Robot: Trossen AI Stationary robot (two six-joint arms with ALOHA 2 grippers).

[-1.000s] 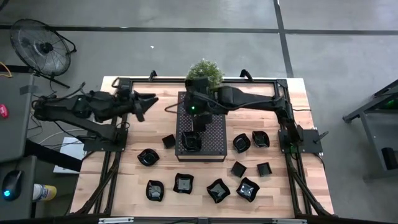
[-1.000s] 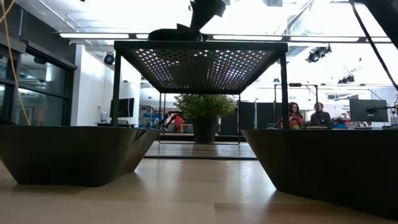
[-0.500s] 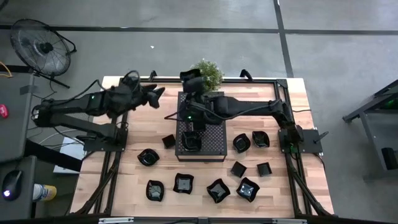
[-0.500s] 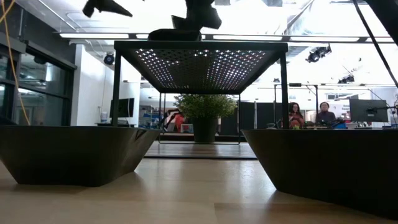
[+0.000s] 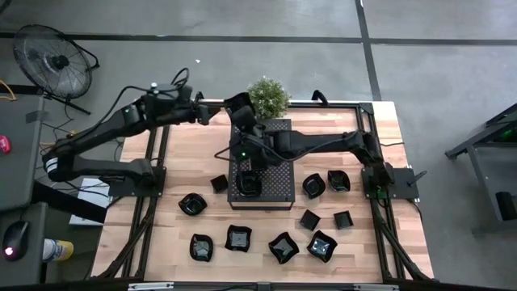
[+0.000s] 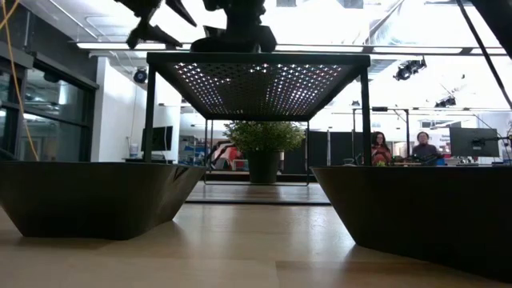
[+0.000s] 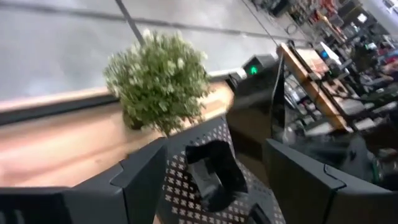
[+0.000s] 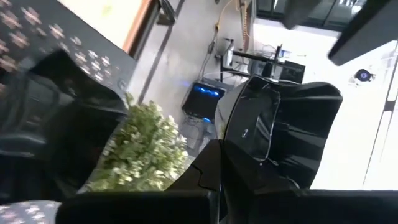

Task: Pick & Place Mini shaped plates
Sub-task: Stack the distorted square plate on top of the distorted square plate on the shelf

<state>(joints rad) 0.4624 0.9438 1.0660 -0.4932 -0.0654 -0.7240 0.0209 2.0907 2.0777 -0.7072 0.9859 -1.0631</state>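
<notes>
Tray [image 5: 279, 182] raised to collect dishes | right gripper [image 5: 240, 109] clamps one dish [image 8: 261, 118] for handover | left gripper [image 5: 212, 113] spread, empty, nearby

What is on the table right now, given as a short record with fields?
Dishes: small black dishes scattered on the table, in front of and beside the stand
On stand: one dish near the front edge of the perforated stand, a small square one just behind it
Plant: potted plant behind the stand
Left tool: open, empty, raised near the stand's back left corner
Right tool: shut, over the back of the stand; what it holds, if anything, is unclear
</notes>
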